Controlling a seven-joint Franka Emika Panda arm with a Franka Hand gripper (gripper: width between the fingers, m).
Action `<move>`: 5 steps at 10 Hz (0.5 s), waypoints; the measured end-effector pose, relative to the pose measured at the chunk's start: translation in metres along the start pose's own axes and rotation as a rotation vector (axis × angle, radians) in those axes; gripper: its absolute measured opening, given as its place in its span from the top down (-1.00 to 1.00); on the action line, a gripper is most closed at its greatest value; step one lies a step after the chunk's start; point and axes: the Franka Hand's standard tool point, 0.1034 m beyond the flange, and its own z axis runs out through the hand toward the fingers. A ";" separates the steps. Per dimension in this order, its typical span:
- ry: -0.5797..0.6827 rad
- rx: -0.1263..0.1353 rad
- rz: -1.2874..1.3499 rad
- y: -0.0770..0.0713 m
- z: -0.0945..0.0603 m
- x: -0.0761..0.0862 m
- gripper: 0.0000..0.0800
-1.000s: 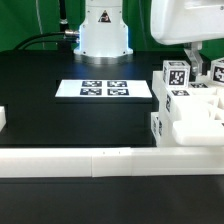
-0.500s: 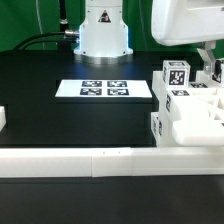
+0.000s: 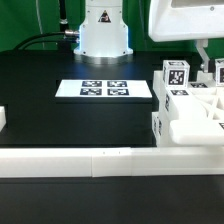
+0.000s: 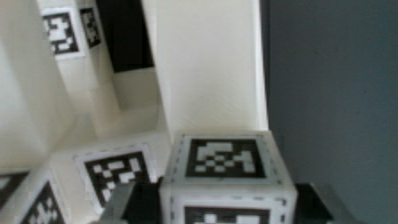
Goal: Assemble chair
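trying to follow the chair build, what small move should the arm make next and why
Probably opening the gripper to let go. In the wrist view the matte white square-ended part with a black-and-white tag sits between the gripper fingers, which have closed on it. In the exterior view the gripper hangs over the white chair parts.

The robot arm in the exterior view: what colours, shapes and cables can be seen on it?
The arm's base is white and rounded, with a dark marking near its top. Black cables run along the table behind it. The wrist housing is a large glossy white block. Its fingers are too hidden to describe.
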 end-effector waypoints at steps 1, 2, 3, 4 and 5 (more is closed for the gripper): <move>0.009 0.002 0.086 0.000 0.000 0.000 0.29; 0.014 0.004 0.200 0.000 0.000 0.000 0.29; 0.013 0.005 0.319 -0.001 0.000 -0.001 0.29; 0.013 0.006 0.436 -0.001 0.001 -0.001 0.29; 0.012 0.006 0.540 -0.002 0.001 -0.001 0.29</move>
